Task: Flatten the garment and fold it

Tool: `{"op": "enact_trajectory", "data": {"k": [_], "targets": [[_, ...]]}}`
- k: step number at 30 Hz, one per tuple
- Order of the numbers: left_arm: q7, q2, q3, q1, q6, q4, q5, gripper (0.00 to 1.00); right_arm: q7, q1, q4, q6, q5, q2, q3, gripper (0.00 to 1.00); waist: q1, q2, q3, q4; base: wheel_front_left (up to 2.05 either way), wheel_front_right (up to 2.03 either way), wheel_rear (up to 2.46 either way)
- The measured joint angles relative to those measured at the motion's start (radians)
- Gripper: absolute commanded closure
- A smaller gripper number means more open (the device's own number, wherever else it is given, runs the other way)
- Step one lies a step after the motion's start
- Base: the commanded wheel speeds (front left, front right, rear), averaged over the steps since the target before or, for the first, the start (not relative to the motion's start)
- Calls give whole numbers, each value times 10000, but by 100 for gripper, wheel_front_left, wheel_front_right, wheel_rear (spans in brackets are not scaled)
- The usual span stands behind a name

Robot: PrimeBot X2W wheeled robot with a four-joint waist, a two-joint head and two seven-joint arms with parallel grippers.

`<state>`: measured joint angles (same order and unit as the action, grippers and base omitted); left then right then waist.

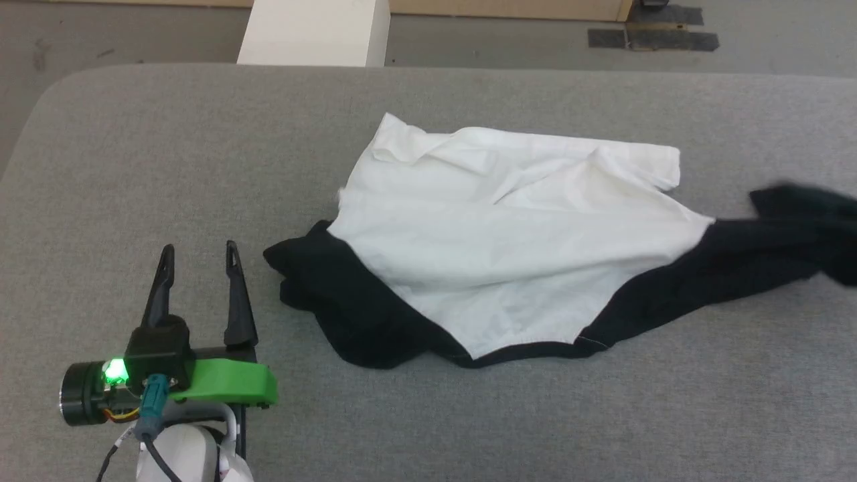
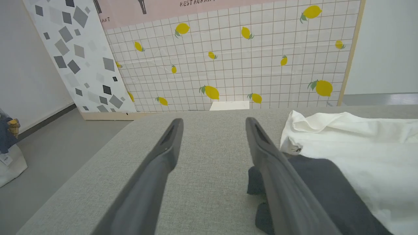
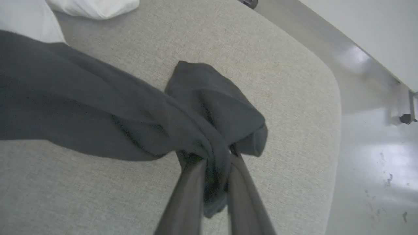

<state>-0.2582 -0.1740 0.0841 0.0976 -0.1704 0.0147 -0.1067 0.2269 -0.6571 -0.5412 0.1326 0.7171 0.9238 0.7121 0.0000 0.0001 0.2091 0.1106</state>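
Black-sleeved white cloth T-shirt (image 1: pixel 509 241) lying rumpled on grey fabric table (image 1: pixel 167 154). Right gripper (image 3: pixel 213 159) clamping bunched black sleeve end (image 3: pixel 209 104). Left gripper (image 1: pixel 199 249) standing spread apart near other sleeve (image 1: pixel 321 294).

T-shirt (image 1: pixel 509 254): white body, black sleeves, thin black trim along the neck edge.
worktop (image 1: pixel 134 167): light grey woven fabric, finely flecked.
left end effector (image 1: pixel 199 248): black fingers, bright green bracket, green light glowing at its base.
right end effector (image 3: pixel 214 160): dark grey fingers.
lemon panel (image 2: pixel 245 65): white squares in a thin brown grid, scattered yellow lemons with green leaves, pink band on top.
speckled panel (image 2: pixel 81 58): white with grey and black squares.
floor (image 1: pixel 134 33): grey, with black tape patches (image 1: pixel 653 33).
block (image 1: pixel 315 33): cream white.
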Motion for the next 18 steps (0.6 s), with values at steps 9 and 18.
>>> {"op": "enact_trajectory", "data": {"k": [9, 18], "targets": [[2, 280, -155, 368, 468, 353, 303, 0, -1756, 511, -2667, -8, -86, -1584, -96, 0, 0, 0, 358, 302, 0, 0, 0], [2, 290, -571, -94, 564, 397, 355, 0, -1666, 512, 94, -4, 115, -376, 464, 0, 0, 0, -408, 38, 0, 0, 0]]}}
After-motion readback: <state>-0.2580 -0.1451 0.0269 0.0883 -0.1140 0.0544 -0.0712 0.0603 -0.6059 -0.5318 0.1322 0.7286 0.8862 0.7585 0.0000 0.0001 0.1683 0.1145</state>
